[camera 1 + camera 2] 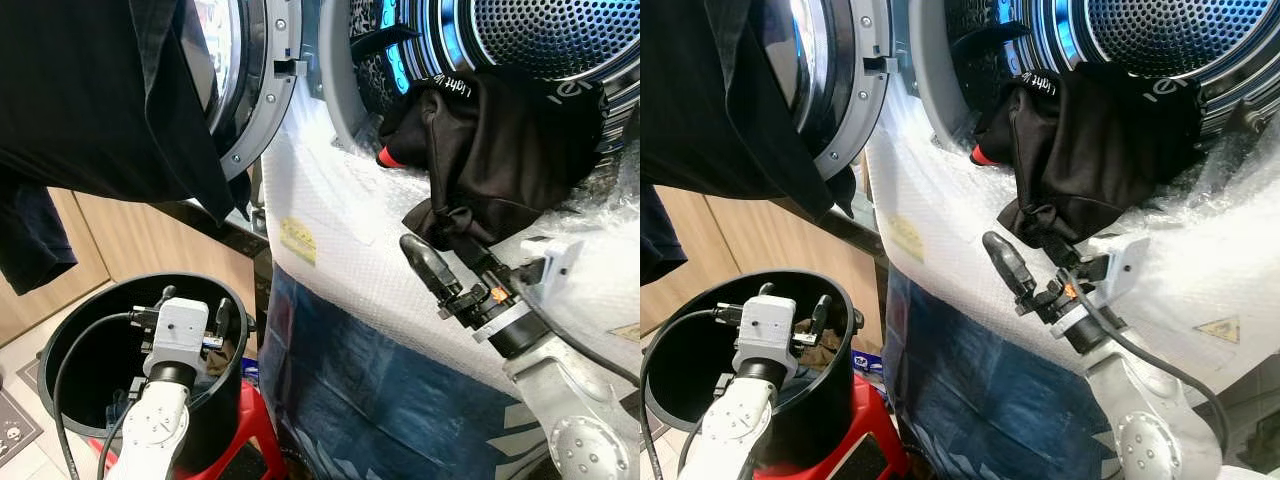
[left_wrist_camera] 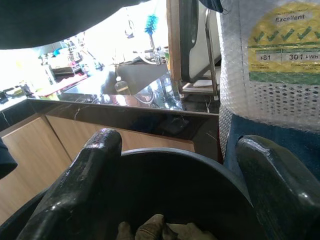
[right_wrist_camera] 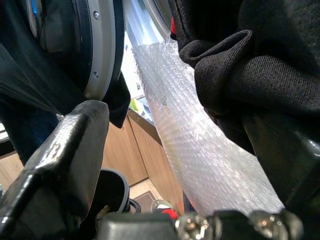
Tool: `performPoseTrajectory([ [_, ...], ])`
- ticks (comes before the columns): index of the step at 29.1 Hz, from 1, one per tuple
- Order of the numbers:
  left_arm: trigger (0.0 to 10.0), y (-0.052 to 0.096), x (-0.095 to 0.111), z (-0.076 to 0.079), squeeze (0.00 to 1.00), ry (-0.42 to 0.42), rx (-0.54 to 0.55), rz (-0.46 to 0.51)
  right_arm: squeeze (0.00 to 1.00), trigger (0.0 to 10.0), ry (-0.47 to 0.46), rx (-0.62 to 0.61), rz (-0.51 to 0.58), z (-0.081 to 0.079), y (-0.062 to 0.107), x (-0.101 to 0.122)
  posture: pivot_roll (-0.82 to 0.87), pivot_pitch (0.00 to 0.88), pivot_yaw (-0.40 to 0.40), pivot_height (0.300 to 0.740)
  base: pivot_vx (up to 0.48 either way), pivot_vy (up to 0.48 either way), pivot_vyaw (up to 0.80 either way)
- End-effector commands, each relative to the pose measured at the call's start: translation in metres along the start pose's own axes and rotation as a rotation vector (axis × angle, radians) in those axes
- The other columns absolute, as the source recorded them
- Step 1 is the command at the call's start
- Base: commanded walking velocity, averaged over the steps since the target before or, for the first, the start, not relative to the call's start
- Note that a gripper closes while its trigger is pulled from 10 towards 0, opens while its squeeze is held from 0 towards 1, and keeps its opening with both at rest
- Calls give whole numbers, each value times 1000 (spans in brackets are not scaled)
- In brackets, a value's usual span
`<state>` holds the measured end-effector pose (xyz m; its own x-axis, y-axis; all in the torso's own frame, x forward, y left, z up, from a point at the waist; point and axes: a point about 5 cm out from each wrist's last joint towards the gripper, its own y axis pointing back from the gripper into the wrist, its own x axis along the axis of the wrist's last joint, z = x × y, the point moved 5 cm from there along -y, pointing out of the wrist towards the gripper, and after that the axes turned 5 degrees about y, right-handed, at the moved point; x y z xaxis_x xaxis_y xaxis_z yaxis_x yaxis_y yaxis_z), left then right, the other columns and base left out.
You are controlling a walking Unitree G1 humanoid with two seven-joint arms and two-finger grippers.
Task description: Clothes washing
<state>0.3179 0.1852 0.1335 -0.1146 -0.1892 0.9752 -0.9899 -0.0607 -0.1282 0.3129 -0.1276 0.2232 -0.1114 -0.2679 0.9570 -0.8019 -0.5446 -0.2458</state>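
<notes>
The washing machine stands wrapped in bubble wrap, with blue film on its lower front. Its round door hangs open to the robot's left, and a dark cloth is draped over this door and hangs down in front of the wooden cabinets. Below the door a black bucket stands on a red stool, just beside the lower front of the machine. A dark countertop runs behind the bucket.

The black garment hangs out of the drum opening. One part lies inside on the rim, and the rest falls over the rim onto the bubble wrap. It looks like thin sport fabric with small white letters and a small red detail at its left edge. The perforated drum behind it is lit blue, and there is open room above the garment.

The right gripper is at the lowest fold of the garment. Its fingers stand apart; one finger is free in the air, and the other lies against the fabric. I cannot tell if the fabric is really pinched.

The left gripper is over the mouth of the bucket, and its fingers are wide apart with nothing between them. A bit of pale cloth lies inside the bucket.
</notes>
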Motion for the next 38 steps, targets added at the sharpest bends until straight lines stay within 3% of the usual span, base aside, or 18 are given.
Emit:
performPoseTrajectory([
  [1, 10000, 2, 3, -1, 0, 1, 8, 9, 0, 588, 13, 15, 18, -2, -5, 4, 239, 25, -42, 740, 0, 0, 0],
  [2, 10000, 2, 3, -1, 0, 1, 8, 9, 0, 0, 14, 15, 19, -2, -5, 4, 241, 23, -41, 740, 0, 0, 0],
  [16, 10000, 2, 3, 2, 0, 3, 0, 11, 0, 0, 24, -93, 9, 19, -6, -1, 232, 25, -39, 740, 0, 0, 0],
  [31, 10000, 3, 5, 1, 0, 3, -2, 13, 0, 0, 29, -112, 52, 20, -10, 10, 236, 26, -31, 740, 0, 0, 0],
  [38, 10000, 4, 6, 0, 0, -2, -1, 13, 0, 0, 83, -87, 79, 16, -16, 22, 237, 25, -24, 740, 0, 0, 0],
])
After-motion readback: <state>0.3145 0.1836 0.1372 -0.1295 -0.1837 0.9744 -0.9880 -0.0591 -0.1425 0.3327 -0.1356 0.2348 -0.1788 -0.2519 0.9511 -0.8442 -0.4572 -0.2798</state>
